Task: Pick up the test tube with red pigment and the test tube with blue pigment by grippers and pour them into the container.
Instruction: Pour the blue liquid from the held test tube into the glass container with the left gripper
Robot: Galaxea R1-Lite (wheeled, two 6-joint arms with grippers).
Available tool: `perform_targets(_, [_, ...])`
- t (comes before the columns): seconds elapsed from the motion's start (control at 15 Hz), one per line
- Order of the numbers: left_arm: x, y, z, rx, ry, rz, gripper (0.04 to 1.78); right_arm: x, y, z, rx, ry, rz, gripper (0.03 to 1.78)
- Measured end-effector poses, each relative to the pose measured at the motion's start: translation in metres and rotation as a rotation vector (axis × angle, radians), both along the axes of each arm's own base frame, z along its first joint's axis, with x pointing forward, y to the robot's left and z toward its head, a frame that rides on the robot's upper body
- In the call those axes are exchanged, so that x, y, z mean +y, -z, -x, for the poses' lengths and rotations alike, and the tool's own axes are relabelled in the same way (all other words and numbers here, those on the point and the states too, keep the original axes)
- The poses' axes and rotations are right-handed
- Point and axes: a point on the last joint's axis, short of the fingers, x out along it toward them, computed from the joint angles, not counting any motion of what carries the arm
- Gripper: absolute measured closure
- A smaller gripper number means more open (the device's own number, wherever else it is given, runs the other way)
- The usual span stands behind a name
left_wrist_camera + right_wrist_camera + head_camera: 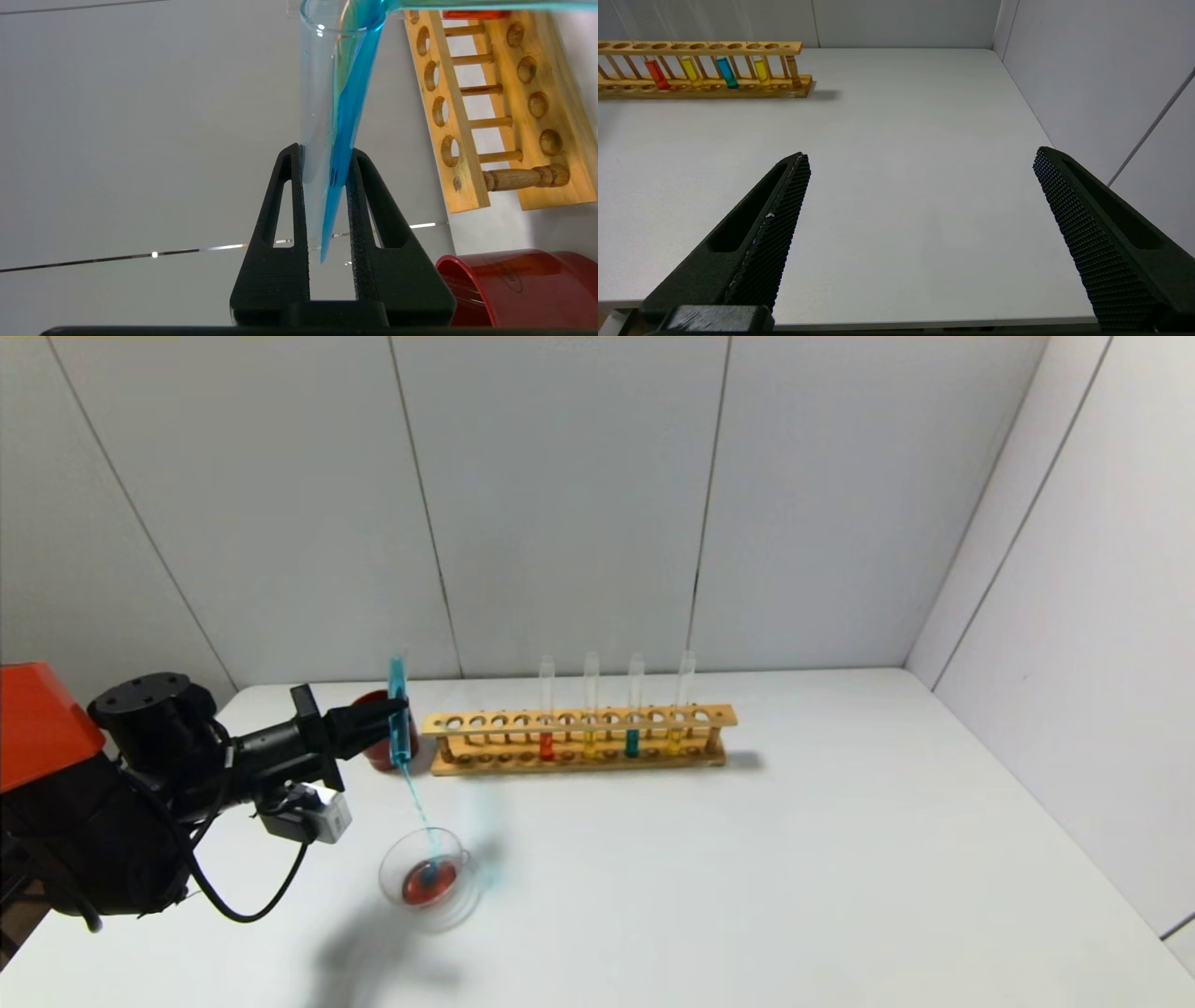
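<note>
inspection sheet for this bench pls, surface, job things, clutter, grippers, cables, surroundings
surface: white table, no spill seen.
job's things: test tube with blue pigment upended, blue stream falling into the glass container, which already holds red liquid; test tube with red pigment stands in the wooden rack.
clutter: red cup behind the left gripper; two yellow tubes and a teal tube also racked.
grippers: left gripper shut on the test tube with blue pigment; right gripper open above bare table, idle.
cables: black cable loops under the left arm.
surroundings: grey wall panels.
</note>
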Motion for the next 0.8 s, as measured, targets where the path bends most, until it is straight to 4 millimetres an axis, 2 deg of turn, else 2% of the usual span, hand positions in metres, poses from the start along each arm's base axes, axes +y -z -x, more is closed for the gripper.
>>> perform_targets(0.8, [0.0000, -0.0023, 0.0004, -0.011, 0.000, -0.003, 1.52, 0.0000, 0.0000, 0.0000, 0.000, 0.000, 0.000, 0.06])
